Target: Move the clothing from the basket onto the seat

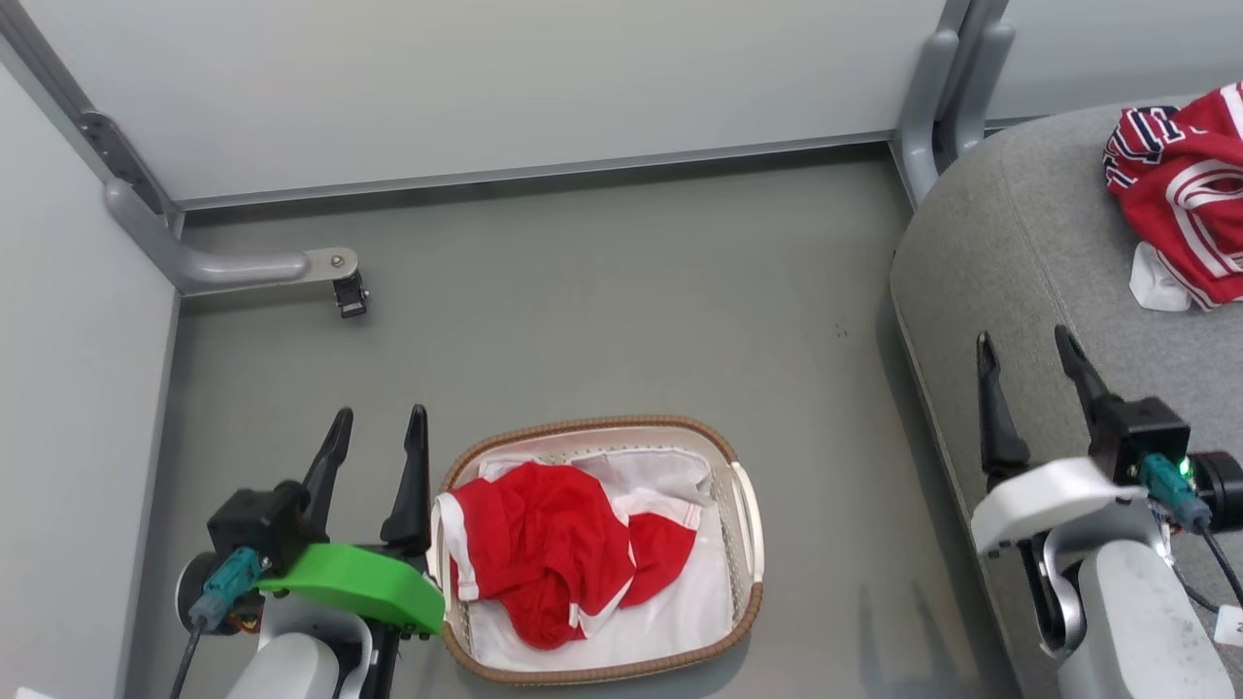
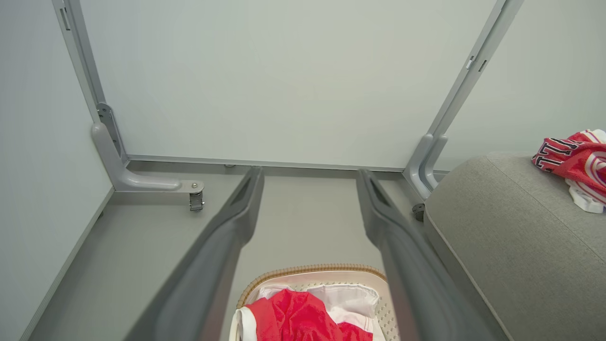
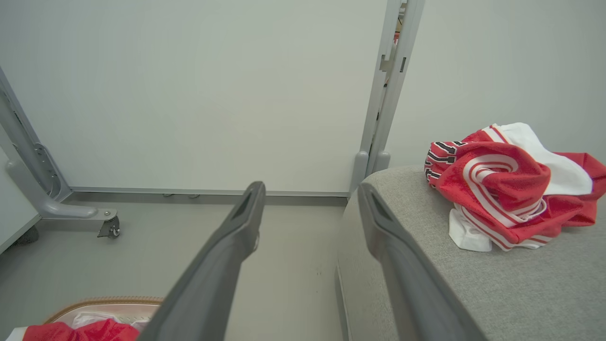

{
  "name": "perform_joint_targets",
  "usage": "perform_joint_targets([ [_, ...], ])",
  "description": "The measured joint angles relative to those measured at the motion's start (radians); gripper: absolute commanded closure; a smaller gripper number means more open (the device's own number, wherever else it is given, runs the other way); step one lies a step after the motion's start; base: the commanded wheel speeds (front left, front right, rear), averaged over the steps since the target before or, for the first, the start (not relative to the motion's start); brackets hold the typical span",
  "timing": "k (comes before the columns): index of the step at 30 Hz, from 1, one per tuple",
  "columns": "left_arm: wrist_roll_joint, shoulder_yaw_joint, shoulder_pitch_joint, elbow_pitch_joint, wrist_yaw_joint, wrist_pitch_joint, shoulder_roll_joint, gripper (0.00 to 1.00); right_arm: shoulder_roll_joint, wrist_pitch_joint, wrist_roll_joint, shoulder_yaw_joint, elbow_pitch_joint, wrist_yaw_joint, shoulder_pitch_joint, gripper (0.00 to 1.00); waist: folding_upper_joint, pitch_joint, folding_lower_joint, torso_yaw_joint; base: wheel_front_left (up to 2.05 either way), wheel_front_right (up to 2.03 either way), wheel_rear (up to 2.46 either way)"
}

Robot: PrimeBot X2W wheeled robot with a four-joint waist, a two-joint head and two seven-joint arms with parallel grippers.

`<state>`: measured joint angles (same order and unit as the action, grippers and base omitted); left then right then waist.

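A red jersey with white trim (image 1: 549, 549) lies crumpled in the cream basket (image 1: 746, 515) on the floor, over a white liner. It also shows low in the left wrist view as red jersey (image 2: 303, 317) inside the basket (image 2: 312, 271). A second red jersey with dark-outlined lettering (image 1: 1180, 189) rests on the grey seat (image 1: 1029, 252), seen again as jersey (image 3: 506, 184) on the seat (image 3: 521, 284). My left gripper (image 1: 377, 427) stands open just left of the basket, holding nothing. My right gripper (image 1: 1027, 354) is open and bare above the seat's near edge.
Grey partition panels wall in the back and left. A metal foot with a caster (image 1: 348, 291) juts onto the floor at the back left, and a double post (image 1: 947, 87) rises beside the seat. Grey floor (image 1: 631, 291) lies between basket and wall.
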<state>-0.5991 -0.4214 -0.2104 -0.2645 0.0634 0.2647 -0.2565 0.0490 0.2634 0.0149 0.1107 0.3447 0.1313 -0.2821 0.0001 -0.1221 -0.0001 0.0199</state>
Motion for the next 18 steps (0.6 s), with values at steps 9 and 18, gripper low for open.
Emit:
perform_joint_targets([
  [9,0.051,0.08,0.131,0.008,-0.02,0.0,0.047,0.0,-0.001,0.0,0.118,-0.077,-0.07,0.0,0.152,0.0,0.0,0.071,0.0,-0.027,0.0,0.0,0.0],
  [18,0.087,0.142,0.187,0.011,-0.044,0.0,0.08,0.0,0.0,0.0,0.145,-0.112,-0.084,0.0,0.189,0.0,0.0,0.098,0.0,-0.033,0.0,0.0,0.0],
])
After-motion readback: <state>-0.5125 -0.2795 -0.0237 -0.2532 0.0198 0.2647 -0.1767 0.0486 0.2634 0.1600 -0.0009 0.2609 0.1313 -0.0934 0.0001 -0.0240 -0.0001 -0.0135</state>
